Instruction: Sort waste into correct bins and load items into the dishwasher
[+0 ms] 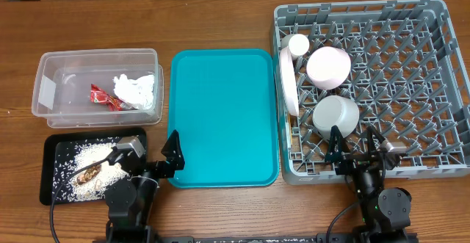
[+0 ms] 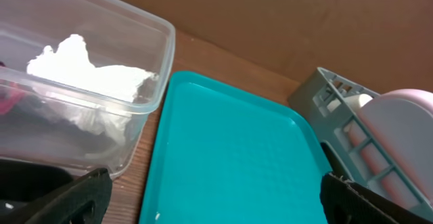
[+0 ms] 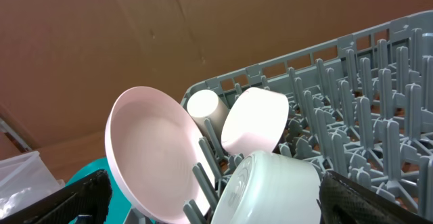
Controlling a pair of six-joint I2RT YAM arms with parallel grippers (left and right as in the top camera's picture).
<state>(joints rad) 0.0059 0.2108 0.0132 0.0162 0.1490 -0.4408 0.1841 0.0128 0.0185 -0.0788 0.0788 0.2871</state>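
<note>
The clear tub [image 1: 55,70] holds the white napkin [image 1: 136,90] and the red wrapper [image 1: 103,96]. Rice [image 1: 95,177] and a brown scrap [image 1: 87,172] lie on the black tray [image 1: 53,155]. The grey dish rack [image 1: 411,81] holds the upright plate [image 1: 288,81], the white cup [image 1: 299,45], a pink bowl [image 1: 328,67] and the whitish bowl [image 1: 335,116]. My left gripper [image 1: 153,155] is open and empty at the teal tray's near left corner. My right gripper [image 1: 355,144] is open and empty at the rack's front edge, close to the whitish bowl [image 3: 270,190].
The teal serving tray [image 1: 224,118] lies between the tub and the rack, with a stray rice grain near its front edge. The left wrist view shows the tub [image 2: 145,109], the napkin [image 2: 88,75] and the teal tray [image 2: 230,156]. Bare wooden table surrounds everything.
</note>
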